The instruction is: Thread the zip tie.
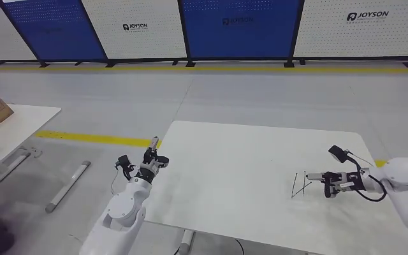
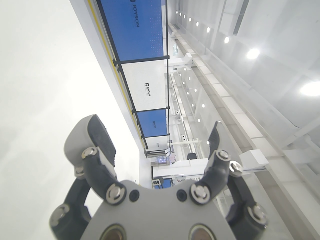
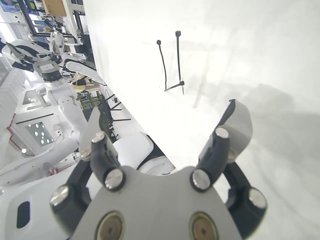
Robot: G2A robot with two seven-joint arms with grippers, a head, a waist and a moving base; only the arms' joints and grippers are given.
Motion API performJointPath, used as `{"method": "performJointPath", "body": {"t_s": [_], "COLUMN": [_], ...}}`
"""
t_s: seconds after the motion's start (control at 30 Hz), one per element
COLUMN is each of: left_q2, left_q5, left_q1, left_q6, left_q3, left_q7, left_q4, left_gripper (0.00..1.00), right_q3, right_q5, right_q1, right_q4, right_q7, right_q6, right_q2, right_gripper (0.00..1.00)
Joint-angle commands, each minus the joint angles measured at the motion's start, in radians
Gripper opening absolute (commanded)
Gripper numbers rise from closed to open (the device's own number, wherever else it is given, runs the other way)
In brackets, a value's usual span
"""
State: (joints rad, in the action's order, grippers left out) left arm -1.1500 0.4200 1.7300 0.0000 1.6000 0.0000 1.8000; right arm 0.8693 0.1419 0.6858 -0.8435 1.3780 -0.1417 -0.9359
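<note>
The right gripper (image 3: 162, 112) stands open and holds nothing, near the right edge of the white table (image 1: 242, 172). Just in front of its fingertips the black zip ties (image 3: 172, 63) lie flat, partly crossing. The left gripper (image 2: 160, 131) is open too, at the table's left edge, well apart from them.

Zip ties (image 3: 179, 58) on table (image 1: 242, 172) (near right pincer (image 3: 164, 104)).

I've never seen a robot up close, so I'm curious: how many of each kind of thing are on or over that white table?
Black zip ties: 3
Claws: 2, the left claw and the right claw, both open
White table: 1
Total: 6
</note>
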Motion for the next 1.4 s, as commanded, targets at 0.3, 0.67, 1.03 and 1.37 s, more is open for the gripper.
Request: {"method": "performJointPath", "body": {"t_s": [0.3,0.67,1.03,1.37], "left_q2": [0.0,0.0,0.0,0.0], "left_q5": [0.0,0.0,0.0,0.0], "left_q1": [0.0,0.0,0.0,0.0], "left_q6": [0.0,0.0,0.0,0.0], "left_q3": [0.0,0.0,0.0,0.0], "left_q7": [0.0,0.0,0.0,0.0], "left_q4": [0.0,0.0,0.0,0.0], "left_gripper": [1.0,1.0,1.0,1.0], "right_q3": [0.022,-0.003,-0.016,-0.024], "right_q5": [0.067,0.071,0.075,0.068], "right_q1": [0.023,-0.007,-0.026,-0.039], "right_q4": [0.028,0.121,0.199,0.229], "right_q7": [-0.044,-0.039,-0.042,-0.041], "right_q6": [-0.049,-0.049,-0.064,-0.072], "right_q2": [-0.005,-0.032,-0.053,-0.068], "right_gripper": [0.95,0.5,0.4,0.33]}}
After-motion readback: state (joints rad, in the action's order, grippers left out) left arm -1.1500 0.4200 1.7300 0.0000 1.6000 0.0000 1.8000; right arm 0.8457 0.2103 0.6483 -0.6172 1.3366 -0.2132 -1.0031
